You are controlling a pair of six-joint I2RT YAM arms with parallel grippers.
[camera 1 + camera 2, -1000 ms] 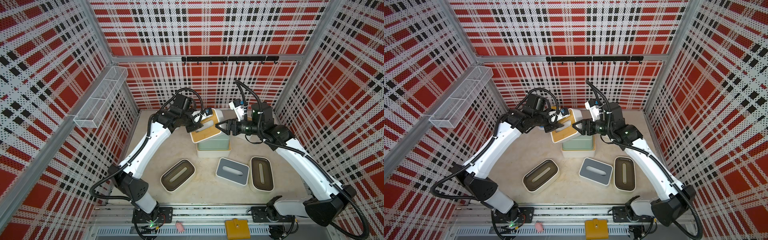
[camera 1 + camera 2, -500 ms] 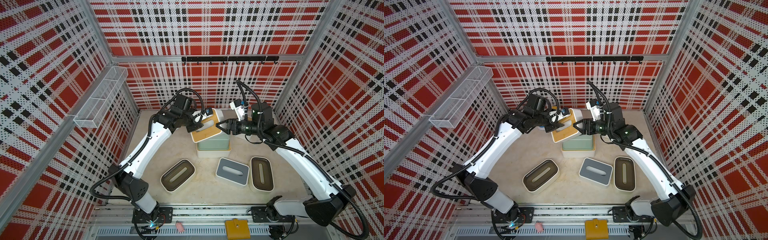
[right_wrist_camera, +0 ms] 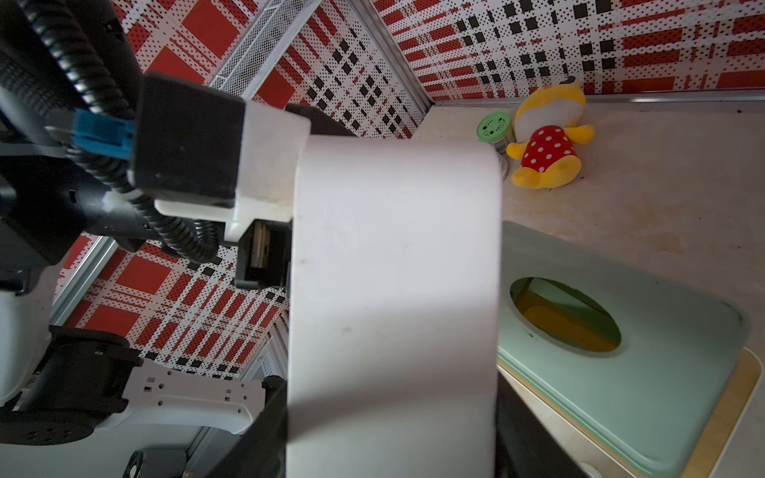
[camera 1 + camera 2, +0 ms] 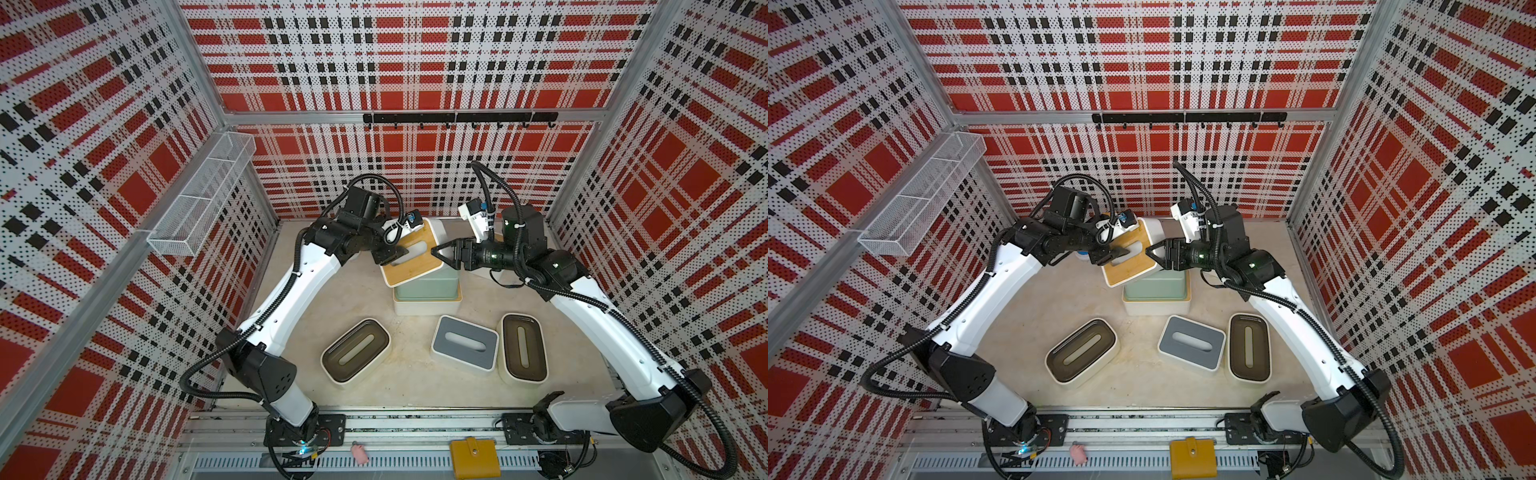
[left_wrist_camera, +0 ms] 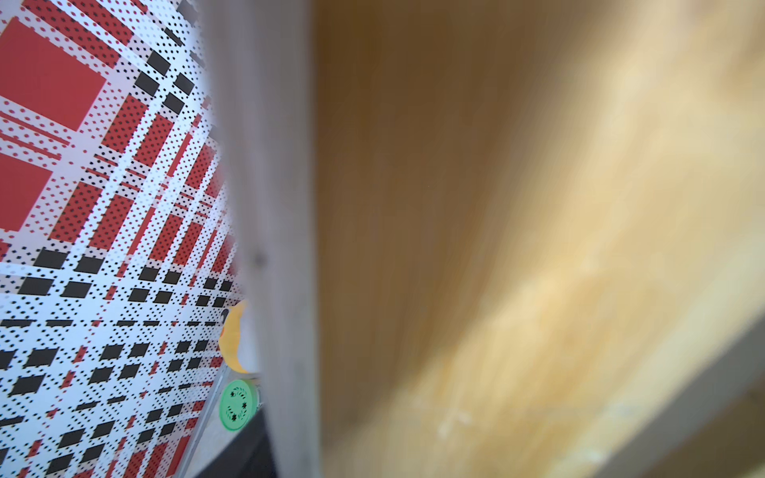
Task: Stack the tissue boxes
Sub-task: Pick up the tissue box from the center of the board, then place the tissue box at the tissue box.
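Two sets of jaws meet at the bamboo-lidded white box (image 4: 410,269), tilted above the pale-green box (image 4: 428,287). The right jaws clamp its end; the left jaws' state cannot be told. Released tilted, it could slide onto the tabletop (image 4: 412,374).

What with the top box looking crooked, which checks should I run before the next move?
1. Right hand gripping the wooden-lidded box: ok.
2. Left hand gripping it: cannot tell.
3. That box squared with the green box below: not ok, turned askew.
4. That box resting on the green box: cannot tell.
5. Green box seated on the bottom box: ok.
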